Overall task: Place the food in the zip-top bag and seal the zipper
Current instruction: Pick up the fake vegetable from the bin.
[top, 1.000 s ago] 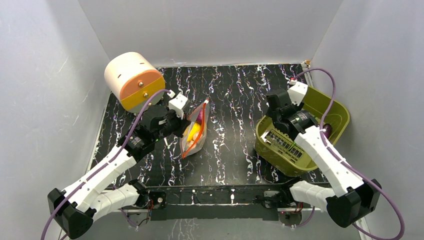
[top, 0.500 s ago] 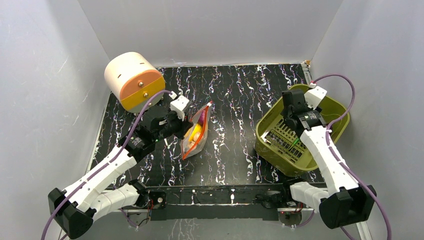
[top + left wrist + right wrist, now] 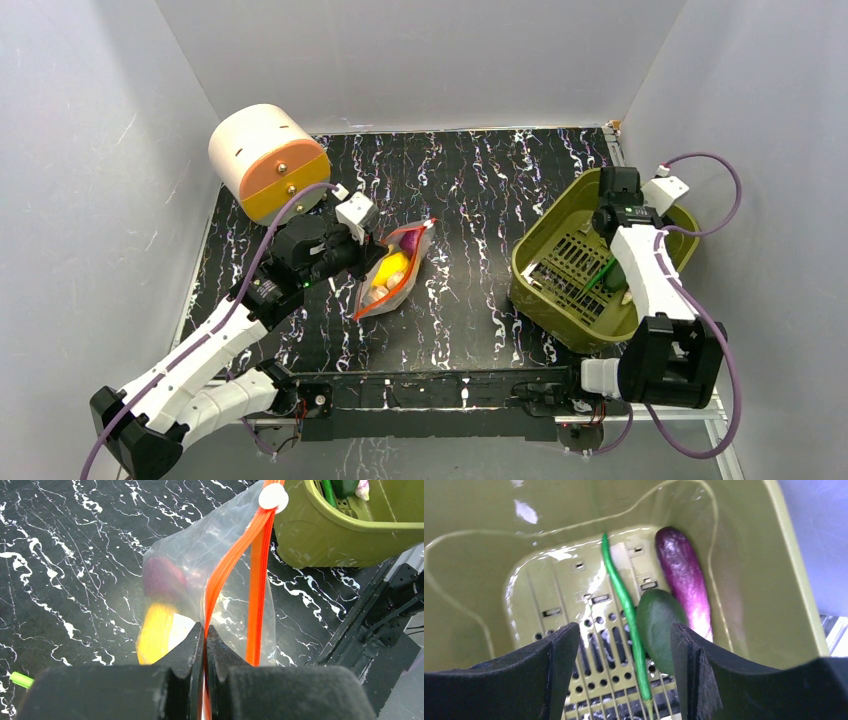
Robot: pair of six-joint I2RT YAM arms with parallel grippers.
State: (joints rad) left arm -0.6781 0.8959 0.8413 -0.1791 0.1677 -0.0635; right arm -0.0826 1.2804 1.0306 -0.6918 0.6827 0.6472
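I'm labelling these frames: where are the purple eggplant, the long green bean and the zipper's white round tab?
purple eggplant (image 3: 684, 577): right wrist view, mid-body.
long green bean (image 3: 624, 597): right wrist view, midway along it.
white round tab (image 3: 273, 498): left wrist view, its centre.

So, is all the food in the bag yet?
Not yet. The yellow piece and the pink-purple piece are already inside the zip-top bag. The left gripper pinches the zipper strip, mouth unsealed, while the open right gripper hangs over the basket. Left to do: the eggplant, the long green bean and the dark green piece there, then sealing.
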